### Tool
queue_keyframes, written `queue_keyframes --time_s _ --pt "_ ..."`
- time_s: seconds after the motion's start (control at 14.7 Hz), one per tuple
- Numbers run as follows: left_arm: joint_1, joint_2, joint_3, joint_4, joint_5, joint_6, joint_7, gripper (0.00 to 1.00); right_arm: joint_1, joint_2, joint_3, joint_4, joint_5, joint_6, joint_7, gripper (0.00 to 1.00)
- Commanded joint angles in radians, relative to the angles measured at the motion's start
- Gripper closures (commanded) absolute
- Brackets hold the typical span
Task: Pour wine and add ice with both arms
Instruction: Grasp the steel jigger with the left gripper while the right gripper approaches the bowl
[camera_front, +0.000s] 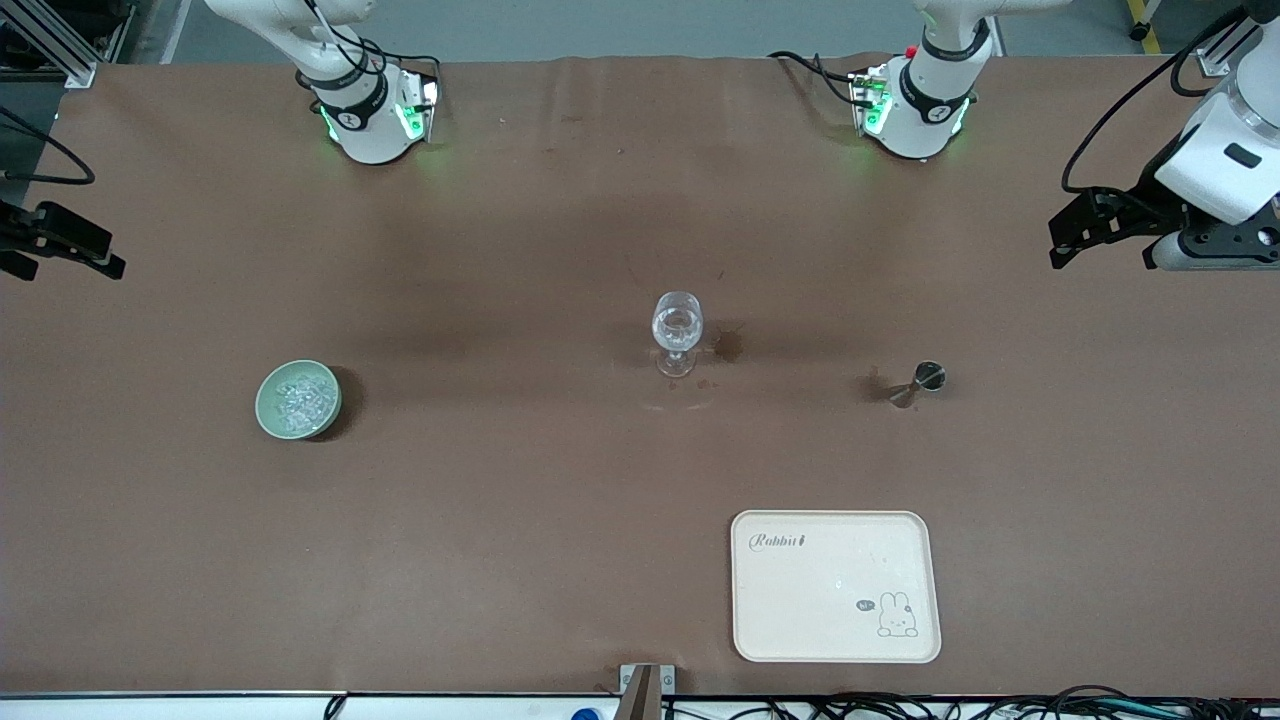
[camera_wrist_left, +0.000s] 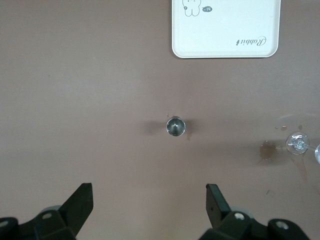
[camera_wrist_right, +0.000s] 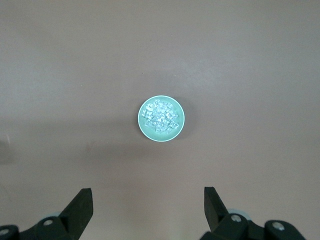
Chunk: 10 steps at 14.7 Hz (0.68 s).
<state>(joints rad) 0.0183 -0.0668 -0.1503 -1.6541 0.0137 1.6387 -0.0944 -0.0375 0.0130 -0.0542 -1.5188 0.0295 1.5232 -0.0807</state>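
A stemmed glass (camera_front: 677, 330) stands upright mid-table with something clear in its bowl. The ice (camera_front: 305, 398), several small glinting chunks, fills a pale green bowl (camera_front: 262, 410) toward the right arm's end. A small metal jigger (camera_front: 920, 380) stands toward the left arm's end. My left gripper (camera_front: 1075, 240) hangs open and empty high over that end; its wrist view shows the left gripper (camera_wrist_left: 150, 187), the jigger (camera_wrist_left: 175, 126) and the glass's foot (camera_wrist_left: 297, 143). My right gripper (camera_front: 70, 250) is open and empty over the other end; in its wrist view the right gripper (camera_wrist_right: 147, 190) looks down on the bowl (camera_wrist_right: 142, 125) and the ice (camera_wrist_right: 161, 117).
A cream tray (camera_front: 800, 600) with a rabbit print lies empty near the front edge, nearer to the front camera than the jigger; it also shows in the left wrist view (camera_wrist_left: 225, 30). A dark wet stain (camera_front: 728, 347) marks the brown table beside the glass.
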Motion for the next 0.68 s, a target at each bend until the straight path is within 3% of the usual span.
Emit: queue_keyframes --time_s 0.0,0.34,0.61 --pt "0.003 0.013 -0.002 0.024 -0.009 -0.022 0.013 0.0 0.002 -0.014 0.01 -0.018 0.004 -0.001 -0.011 0.02" --pt "0.017 0.105 0.011 0.109 0.0 -0.02 0.033 0.0 0.022 -0.016 0.011 -0.066 0.004 0.009 -0.01 0.03" --pt "0.055 0.191 0.014 0.103 -0.062 -0.02 -0.037 0.0 0.027 -0.014 0.011 -0.075 0.004 0.04 -0.01 0.03"
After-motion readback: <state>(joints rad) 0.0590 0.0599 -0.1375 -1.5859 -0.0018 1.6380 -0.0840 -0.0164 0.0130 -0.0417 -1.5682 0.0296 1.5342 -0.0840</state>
